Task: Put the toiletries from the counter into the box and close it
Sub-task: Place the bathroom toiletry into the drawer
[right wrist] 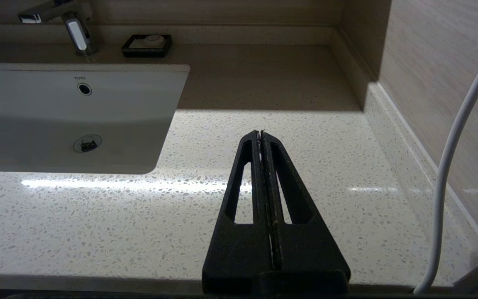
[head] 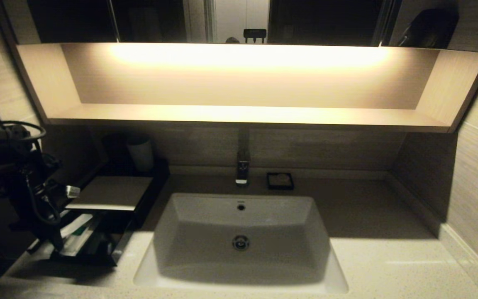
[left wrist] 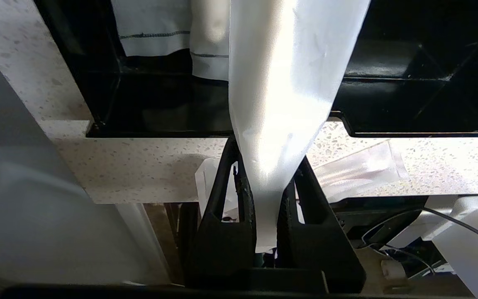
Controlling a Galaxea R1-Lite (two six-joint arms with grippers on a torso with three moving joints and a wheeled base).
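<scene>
The black box (head: 110, 193) with a beige top stands on the counter (head: 388, 257) left of the basin. Its drawer (head: 98, 249) is slid out and holds several white toiletries (head: 77, 238). My left gripper (head: 57, 238) hangs over the drawer's near left side. In the left wrist view the left gripper (left wrist: 269, 166) is shut on a white tube (left wrist: 284, 91) that reaches over the drawer's rim (left wrist: 160, 128). White sachets (left wrist: 156, 29) lie inside the drawer. A clear-wrapped item (left wrist: 359, 170) lies on the counter beside the fingers. My right gripper (right wrist: 260, 135) is shut and empty above the right counter.
A pale cup (head: 140, 153) stands behind the box. The faucet (head: 243, 168) and a small black dish (head: 280, 181) are behind the white basin (head: 241, 207). A lit wooden shelf (head: 243, 112) overhangs the back. Side walls close in on both sides.
</scene>
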